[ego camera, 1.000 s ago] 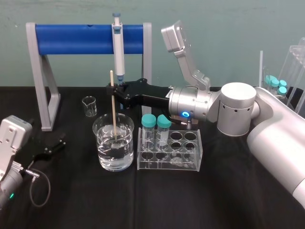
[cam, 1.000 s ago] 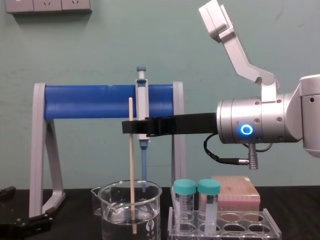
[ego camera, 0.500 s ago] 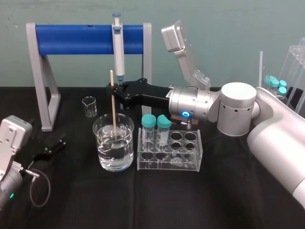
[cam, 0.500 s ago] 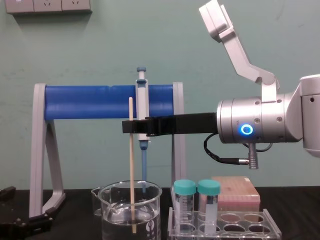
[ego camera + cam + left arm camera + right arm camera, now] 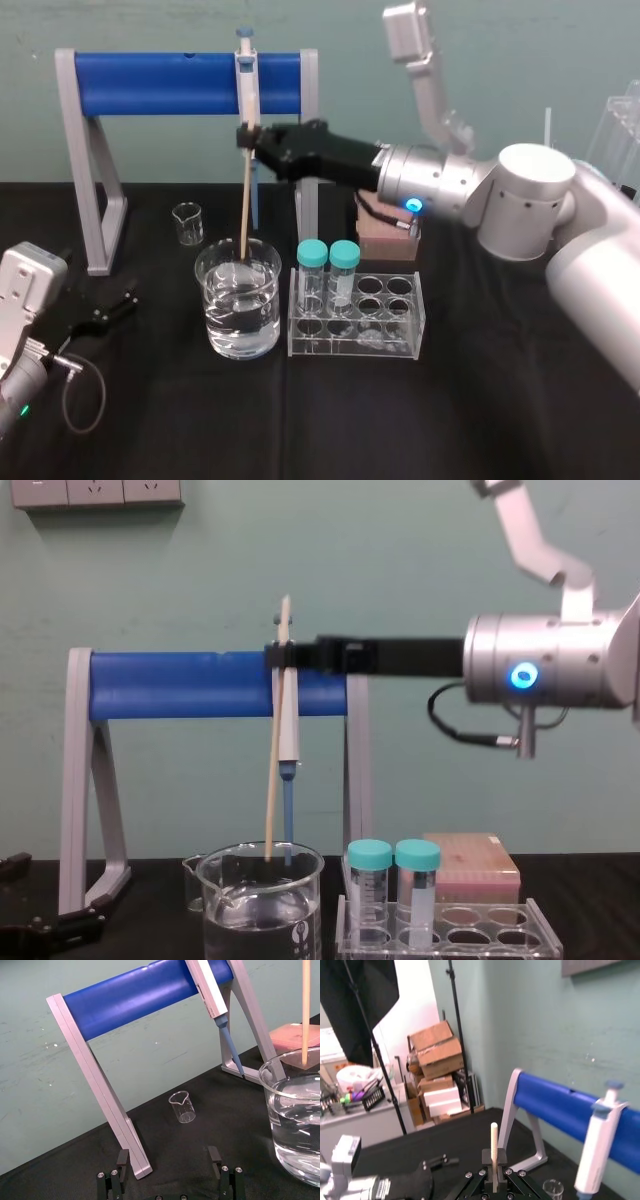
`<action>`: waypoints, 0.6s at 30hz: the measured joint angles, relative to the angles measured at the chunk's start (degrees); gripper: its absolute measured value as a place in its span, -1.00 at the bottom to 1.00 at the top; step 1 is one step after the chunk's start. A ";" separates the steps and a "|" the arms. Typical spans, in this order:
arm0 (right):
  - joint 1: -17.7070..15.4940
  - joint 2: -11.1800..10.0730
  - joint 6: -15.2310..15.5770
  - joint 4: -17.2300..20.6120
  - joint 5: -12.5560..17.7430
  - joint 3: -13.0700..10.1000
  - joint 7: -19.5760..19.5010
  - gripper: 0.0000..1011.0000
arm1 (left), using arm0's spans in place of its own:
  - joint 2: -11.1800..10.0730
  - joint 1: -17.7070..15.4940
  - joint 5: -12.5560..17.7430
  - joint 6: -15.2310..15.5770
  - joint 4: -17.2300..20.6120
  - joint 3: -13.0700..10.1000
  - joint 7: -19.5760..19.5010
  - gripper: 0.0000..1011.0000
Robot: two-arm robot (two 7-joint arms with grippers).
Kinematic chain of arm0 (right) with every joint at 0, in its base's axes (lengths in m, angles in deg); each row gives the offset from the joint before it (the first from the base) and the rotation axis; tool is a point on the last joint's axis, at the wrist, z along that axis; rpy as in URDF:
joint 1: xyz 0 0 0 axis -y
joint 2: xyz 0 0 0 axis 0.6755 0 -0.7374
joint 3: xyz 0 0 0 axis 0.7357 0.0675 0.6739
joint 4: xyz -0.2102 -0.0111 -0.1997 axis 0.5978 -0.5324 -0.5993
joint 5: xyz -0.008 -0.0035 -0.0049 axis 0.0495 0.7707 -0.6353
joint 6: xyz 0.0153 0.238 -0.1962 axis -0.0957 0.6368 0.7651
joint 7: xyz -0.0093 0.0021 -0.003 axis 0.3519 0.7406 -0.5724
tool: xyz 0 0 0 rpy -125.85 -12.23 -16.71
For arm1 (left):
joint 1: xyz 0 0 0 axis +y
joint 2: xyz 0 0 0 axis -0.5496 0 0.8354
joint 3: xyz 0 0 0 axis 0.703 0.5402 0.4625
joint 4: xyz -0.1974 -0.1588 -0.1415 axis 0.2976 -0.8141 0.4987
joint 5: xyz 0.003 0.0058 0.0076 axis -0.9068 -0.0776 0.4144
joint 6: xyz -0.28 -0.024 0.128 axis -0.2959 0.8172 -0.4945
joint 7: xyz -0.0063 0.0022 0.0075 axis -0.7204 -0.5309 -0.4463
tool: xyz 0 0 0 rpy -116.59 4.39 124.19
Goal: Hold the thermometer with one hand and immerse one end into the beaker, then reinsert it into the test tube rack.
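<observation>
— Thermometer [image 5: 276, 760]: where is it?
— Pinched near its top by the right gripper [image 5: 244, 136], slightly tilted, lower tip at the mouth of the beaker [image 5: 265, 310], just above the water [image 5: 300, 1110].
— And the test tube rack [image 5: 355, 348]?
— Just beside the beaker, two capped tubes [image 5: 313, 270] standing in it. The left gripper [image 5: 168, 1156] sits low over the table [image 5: 480, 400] at the left, jaws spread apart

Cream thermometer [image 5: 244, 205], clear beaker [image 5: 212, 310], black right gripper [image 5: 245, 135] — teal tube caps [image 5: 313, 252].
</observation>
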 joint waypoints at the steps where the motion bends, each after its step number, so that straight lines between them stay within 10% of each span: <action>1: 0.01 -0.18 0.24 0.35 0.29 -0.26 -0.11 -0.89 | 0.00 0.00 0.00 0.00 0.00 0.00 0.00 0.99; 18: -2.18 -11.29 9.88 14.26 7.25 -5.52 -5.36 -0.89 | 0.00 0.00 0.00 0.00 0.00 0.00 0.00 0.99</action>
